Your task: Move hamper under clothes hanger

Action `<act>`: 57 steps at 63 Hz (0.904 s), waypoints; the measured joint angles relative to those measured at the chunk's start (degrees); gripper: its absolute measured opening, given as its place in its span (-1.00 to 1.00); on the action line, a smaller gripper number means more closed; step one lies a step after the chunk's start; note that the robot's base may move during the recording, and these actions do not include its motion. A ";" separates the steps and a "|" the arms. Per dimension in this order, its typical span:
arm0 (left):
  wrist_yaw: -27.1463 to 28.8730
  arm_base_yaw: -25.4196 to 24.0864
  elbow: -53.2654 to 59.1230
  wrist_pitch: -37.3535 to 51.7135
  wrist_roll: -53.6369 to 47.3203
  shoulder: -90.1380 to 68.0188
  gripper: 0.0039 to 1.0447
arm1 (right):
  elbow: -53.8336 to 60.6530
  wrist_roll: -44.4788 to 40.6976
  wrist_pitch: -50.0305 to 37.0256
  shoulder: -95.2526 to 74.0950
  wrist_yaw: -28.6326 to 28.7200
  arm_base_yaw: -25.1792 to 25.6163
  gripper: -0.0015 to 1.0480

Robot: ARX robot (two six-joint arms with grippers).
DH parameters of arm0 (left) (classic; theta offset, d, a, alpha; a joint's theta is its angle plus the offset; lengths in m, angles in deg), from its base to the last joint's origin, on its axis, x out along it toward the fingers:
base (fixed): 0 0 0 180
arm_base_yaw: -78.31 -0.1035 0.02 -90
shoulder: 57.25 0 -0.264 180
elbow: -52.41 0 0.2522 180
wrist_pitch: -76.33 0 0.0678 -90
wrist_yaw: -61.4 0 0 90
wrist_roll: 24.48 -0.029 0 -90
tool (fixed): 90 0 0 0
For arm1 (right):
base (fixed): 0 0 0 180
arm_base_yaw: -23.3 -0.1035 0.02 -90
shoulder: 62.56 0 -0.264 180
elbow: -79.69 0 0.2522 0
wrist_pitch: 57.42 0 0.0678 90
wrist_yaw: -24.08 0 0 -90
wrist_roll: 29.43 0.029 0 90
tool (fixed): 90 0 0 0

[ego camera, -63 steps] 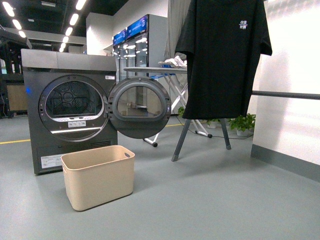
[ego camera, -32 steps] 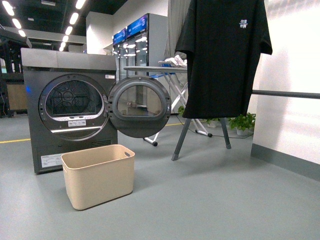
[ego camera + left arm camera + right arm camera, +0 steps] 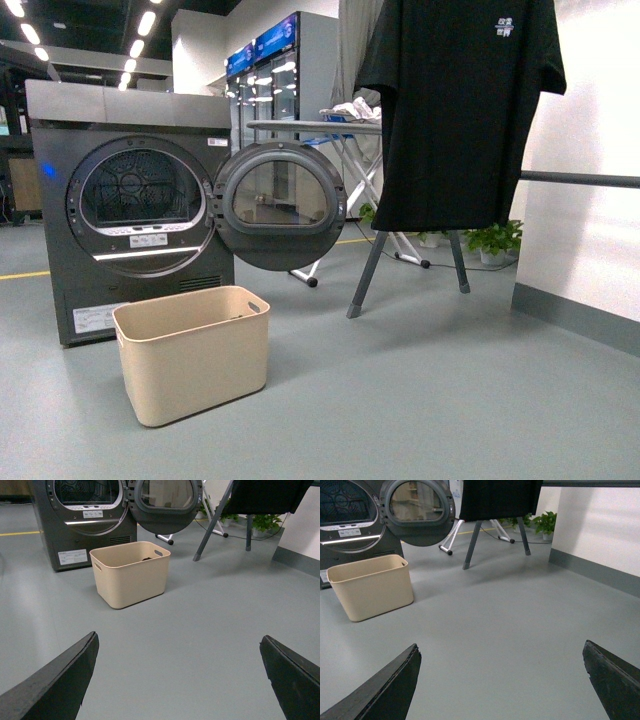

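The beige hamper (image 3: pixel 192 352) stands on the grey floor in front of the open dryer, left of the clothes hanger. It also shows in the left wrist view (image 3: pixel 131 572) and the right wrist view (image 3: pixel 371 586). The clothes hanger (image 3: pixel 369 270) is a dark grey rack with splayed legs; a black T-shirt (image 3: pixel 455 110) hangs on it and hides its bar. My left gripper (image 3: pixel 178 645) is open and empty, well short of the hamper. My right gripper (image 3: pixel 501 652) is open and empty over bare floor. Neither arm shows in the front view.
A dark grey dryer (image 3: pixel 125 215) stands behind the hamper with its round door (image 3: pixel 279 205) swung open toward the rack. A white ironing board (image 3: pixel 320 130) stands behind. A white wall with a grey skirting (image 3: pixel 575 315) runs along the right. Potted plants (image 3: pixel 493 240) sit by it.
The front view has shifted: the dryer, hamper and rack look slightly bigger and sit a little differently in the frame. The hamper has not moved on the floor.
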 joint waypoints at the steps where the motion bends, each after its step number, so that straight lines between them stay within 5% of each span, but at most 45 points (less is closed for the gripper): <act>1: 0.00 0.00 0.00 -0.02 0.00 -0.04 0.88 | 0.00 0.00 0.00 0.00 -0.02 0.00 0.85; 57: 0.00 0.00 0.00 0.00 0.02 -0.04 0.88 | 0.00 0.00 0.00 0.00 0.00 0.00 0.85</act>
